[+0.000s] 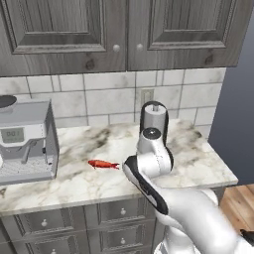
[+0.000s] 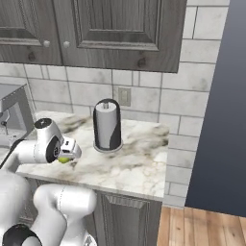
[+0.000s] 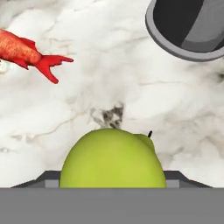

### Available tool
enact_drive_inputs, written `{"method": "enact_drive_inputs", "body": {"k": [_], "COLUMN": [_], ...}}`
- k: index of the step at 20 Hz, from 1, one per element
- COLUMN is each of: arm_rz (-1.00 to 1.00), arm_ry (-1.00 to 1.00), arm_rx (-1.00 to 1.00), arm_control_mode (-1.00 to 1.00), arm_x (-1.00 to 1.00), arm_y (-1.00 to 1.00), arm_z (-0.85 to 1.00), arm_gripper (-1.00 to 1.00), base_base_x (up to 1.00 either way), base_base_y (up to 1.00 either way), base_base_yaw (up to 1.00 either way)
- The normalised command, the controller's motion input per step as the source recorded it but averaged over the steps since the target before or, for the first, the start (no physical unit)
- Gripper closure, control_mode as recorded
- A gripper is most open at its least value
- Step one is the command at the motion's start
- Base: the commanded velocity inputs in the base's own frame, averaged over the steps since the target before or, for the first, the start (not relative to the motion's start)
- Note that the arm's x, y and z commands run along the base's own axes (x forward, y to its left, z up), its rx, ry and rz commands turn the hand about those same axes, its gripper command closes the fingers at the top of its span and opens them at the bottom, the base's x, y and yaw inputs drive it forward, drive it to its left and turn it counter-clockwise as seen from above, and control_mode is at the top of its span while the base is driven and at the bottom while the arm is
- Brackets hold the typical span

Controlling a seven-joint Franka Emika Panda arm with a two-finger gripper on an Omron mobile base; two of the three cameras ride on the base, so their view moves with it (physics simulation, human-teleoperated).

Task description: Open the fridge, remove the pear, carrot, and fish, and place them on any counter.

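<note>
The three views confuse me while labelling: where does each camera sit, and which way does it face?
Left base view: behind the arm's left, facing the counter, fish and coffee machine; the arm shows.
Right base view: behind its right, facing the paper towel holder; the arm and end effector show.
Hand view: looks down past the pear.
Shared: holder, counter.

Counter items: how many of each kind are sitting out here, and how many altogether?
Red fish: 1
Green pear: 1
Paper towel roll on its stand: 1
Coffee machine: 1
Total: 4, all over the marble counter.
</note>
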Motion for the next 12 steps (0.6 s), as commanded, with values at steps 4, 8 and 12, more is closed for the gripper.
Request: {"method": "enact_drive_inputs", "body": {"k": [4, 8, 12], "arm_rz": [0.02, 0.0, 0.0], "arm_ry": [0.27, 0.19, 0.0], "arm_rx": [0.0, 0.0, -0.02], "arm_control_mode": [-1.0, -1.0, -1.0], "arm_x": [0.58, 0.54, 0.37], "arm_y": [0.07, 0.12, 0.28], "arm_z": [-0.25, -0.21, -0.4], "arm_gripper": [1.0, 1.0, 1.0], "base_base_x": [0.0, 0.0, 0.0], "base_base_y": [0.0, 0.0, 0.0], "base_base_yaw": [0.0, 0.0, 0.0]}}
